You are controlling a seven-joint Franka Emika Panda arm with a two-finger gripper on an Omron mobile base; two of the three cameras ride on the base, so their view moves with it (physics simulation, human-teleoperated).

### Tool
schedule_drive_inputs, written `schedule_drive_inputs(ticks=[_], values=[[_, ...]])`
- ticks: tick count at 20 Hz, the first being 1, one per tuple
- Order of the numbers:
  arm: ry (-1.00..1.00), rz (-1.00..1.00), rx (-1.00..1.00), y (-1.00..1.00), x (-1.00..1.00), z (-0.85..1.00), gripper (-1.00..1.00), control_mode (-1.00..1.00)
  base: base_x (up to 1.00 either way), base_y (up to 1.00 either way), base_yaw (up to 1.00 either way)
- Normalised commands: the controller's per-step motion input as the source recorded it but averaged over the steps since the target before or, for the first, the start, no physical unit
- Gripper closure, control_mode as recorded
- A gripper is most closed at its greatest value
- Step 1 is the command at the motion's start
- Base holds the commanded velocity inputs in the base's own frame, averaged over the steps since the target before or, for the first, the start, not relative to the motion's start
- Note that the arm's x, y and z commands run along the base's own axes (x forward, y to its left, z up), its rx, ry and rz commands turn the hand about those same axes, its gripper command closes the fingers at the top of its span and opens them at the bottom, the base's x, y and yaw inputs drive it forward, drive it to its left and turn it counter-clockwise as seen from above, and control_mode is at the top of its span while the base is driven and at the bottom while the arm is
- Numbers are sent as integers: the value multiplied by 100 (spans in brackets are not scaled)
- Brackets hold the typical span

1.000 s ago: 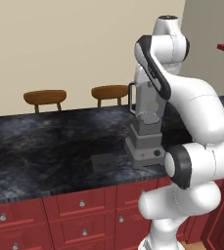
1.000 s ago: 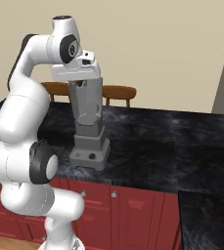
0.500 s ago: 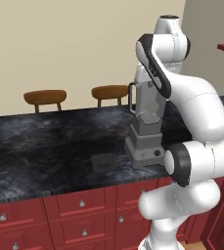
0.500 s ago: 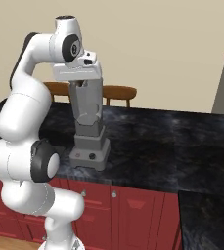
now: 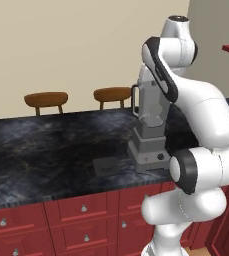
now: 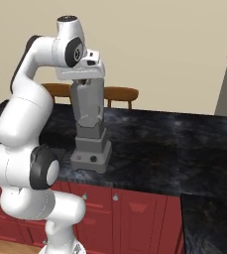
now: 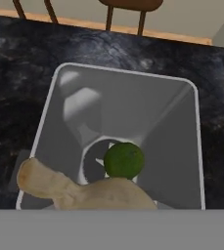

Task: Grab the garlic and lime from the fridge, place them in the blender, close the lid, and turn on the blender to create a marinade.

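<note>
Since the arm has barely shifted over the last second and stays poised over the blender [image 6: 90,130], nothing has been let go yet. By my reading, the drop of the second ingredient is still to come.

Nearest the hand camera, the garlic [image 7: 91,193] hangs large and close: a tan, lumpy bulb with a stubby stem that reaches out over the jar's left rim. It sits above the jar, not in it. The fingers are hidden behind it, but the end effector [image 6: 87,82] looks part-closed around the bulb, holding it over the open mouth.

Below it, the lime [image 7: 123,160] lies at the bottom of the jar beside the blade hub, a smooth dark green ball. So one ingredient is in and the other only needs releasing.

Beyond that, the translucent grey jar stands upright on its stepped base on the dark marbled surface [image 6: 174,144]. A flat dark square just left of the base is probably the lid [image 5: 107,166], not yet fitted. Farthest off, two wooden chairs [image 5: 46,98] stand behind the surface.
</note>
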Motion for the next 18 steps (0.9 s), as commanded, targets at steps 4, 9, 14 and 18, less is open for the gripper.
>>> schedule_drive_inputs(ticks=[4, 9, 14, 18], values=[[0, 0, 0, 0, 21, -14, 100, -100, 0, 0, 0], [4, 0, 0, 0, 1, -43, 100, -100, 0, 0, 0], [4, 0, 0, 0, 5, -14, -100, -100, 0, 0, 0], [1, 0, 0, 1, 3, 15, -100, -100, 0, 0, 0]])
